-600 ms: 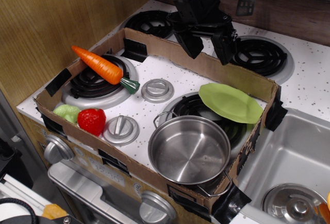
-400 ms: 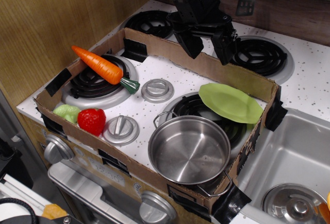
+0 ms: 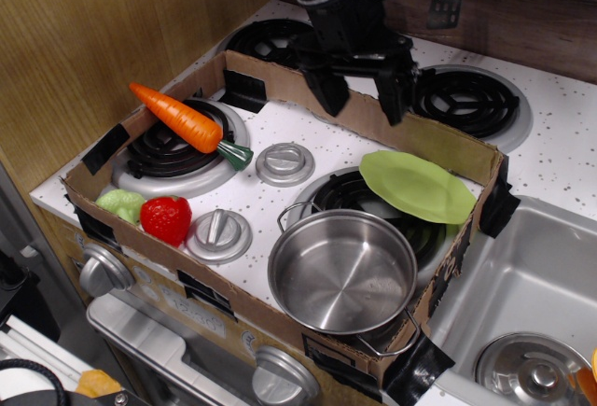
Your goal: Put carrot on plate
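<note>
The orange carrot (image 3: pixel 179 119) with its dark green stub lies across the black left burner inside the cardboard tray, thick end pointing right. The lime-green plate (image 3: pixel 417 187) rests tilted on the right burner, behind the steel pot. My black gripper (image 3: pixel 359 98) hangs open and empty above the tray's back wall, far to the right of the carrot and up and left of the plate.
The cardboard tray wall (image 3: pixel 422 136) rings the stove top. A shiny steel pot (image 3: pixel 341 271) sits front right. A red strawberry (image 3: pixel 166 218) and a green leafy toy (image 3: pixel 121 205) lie front left. Two silver knobs (image 3: pixel 284 162) stand mid-tray. A sink (image 3: pixel 522 303) is to the right.
My gripper has shifted a little left and down toward the tray's back wall. The carrot, plate and pot have not moved.
</note>
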